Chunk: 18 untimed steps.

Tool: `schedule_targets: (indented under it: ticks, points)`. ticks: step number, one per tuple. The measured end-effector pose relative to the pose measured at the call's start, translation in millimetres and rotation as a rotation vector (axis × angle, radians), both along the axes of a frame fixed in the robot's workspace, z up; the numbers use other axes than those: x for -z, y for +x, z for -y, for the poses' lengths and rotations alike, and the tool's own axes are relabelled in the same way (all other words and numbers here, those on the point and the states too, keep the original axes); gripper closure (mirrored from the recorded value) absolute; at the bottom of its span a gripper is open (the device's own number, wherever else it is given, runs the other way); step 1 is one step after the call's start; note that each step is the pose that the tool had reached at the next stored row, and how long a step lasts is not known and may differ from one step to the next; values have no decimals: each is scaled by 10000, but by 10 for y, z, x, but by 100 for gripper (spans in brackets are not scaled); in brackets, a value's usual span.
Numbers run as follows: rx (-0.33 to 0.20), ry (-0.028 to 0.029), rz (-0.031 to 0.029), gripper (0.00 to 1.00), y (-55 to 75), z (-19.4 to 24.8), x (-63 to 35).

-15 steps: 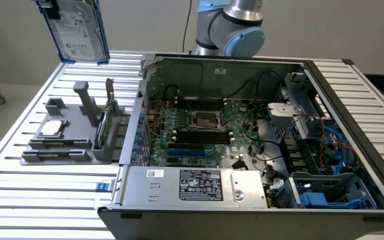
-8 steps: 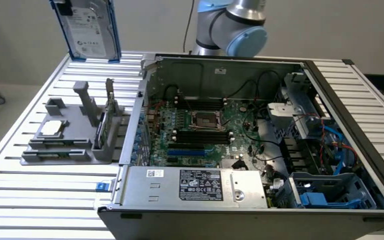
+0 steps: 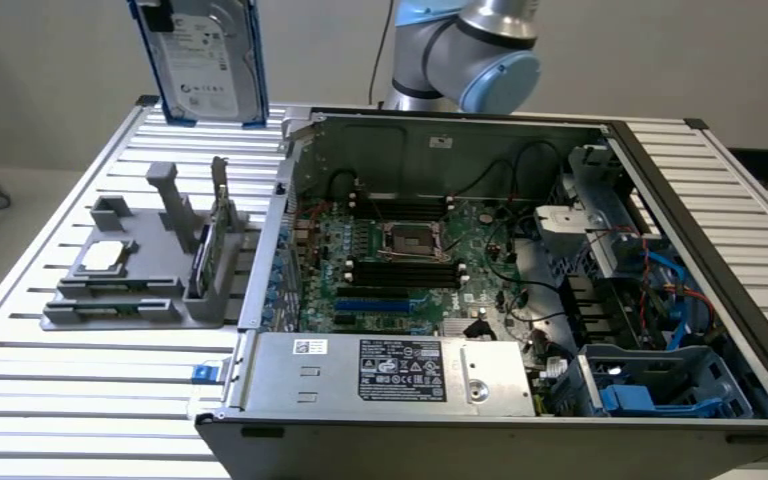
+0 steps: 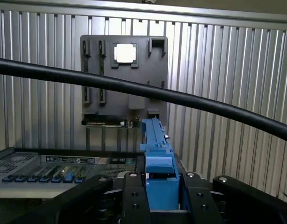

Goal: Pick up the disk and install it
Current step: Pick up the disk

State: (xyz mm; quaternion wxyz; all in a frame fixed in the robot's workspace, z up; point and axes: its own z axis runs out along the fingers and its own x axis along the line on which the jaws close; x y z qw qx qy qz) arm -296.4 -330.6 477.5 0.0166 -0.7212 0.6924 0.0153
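The disk (image 3: 204, 60), a silver-grey hard drive with a white label and a blue carrier frame, hangs upright in the air above the far corner of the slatted table, at the exterior view's left. In the wrist view, its blue frame edge (image 4: 157, 158) runs between the black fingers (image 4: 92, 196) of my gripper (image 4: 161, 198), which is shut on it. Beneath the disk lies the grey parts holder (image 4: 125, 79).
The open computer case (image 3: 291, 180) fills the middle of the table, with the motherboard (image 3: 411, 250), a grey power-supply box (image 3: 398, 370) at the near edge and a blue drive cage (image 3: 664, 385). The grey holder (image 3: 144, 270) carries a small silver chip (image 3: 107, 255). A black cable (image 4: 190, 99) crosses the wrist view.
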Motion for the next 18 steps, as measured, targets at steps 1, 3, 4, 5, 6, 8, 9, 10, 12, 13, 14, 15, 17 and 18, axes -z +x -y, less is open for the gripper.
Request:
schedule_targets:
  ticks: [1,3,4,5,6,8,9,10,12,13,14,15,17,18]
  points:
    - [0,1,1,67,37,23,-8]
    - [1,1,2,67,108,68,-25]
    - [0,2,2,67,142,92,-32]
    - [1,1,2,67,175,116,-39]
    - [1,2,2,67,211,142,-45]
    - [1,2,3,67,276,192,-55]
    - [1,1,2,67,308,216,-60]
    - [1,1,1,67,339,241,-64]
    - [2,1,2,67,398,295,-69]
    - [1,1,1,67,426,322,-72]
    - [0,0,1,67,450,351,-72]
    - [1,1,2,67,465,384,-72]
    - [1,2,2,67,482,459,-72]
    - [0,2,2,67,488,500,-72]
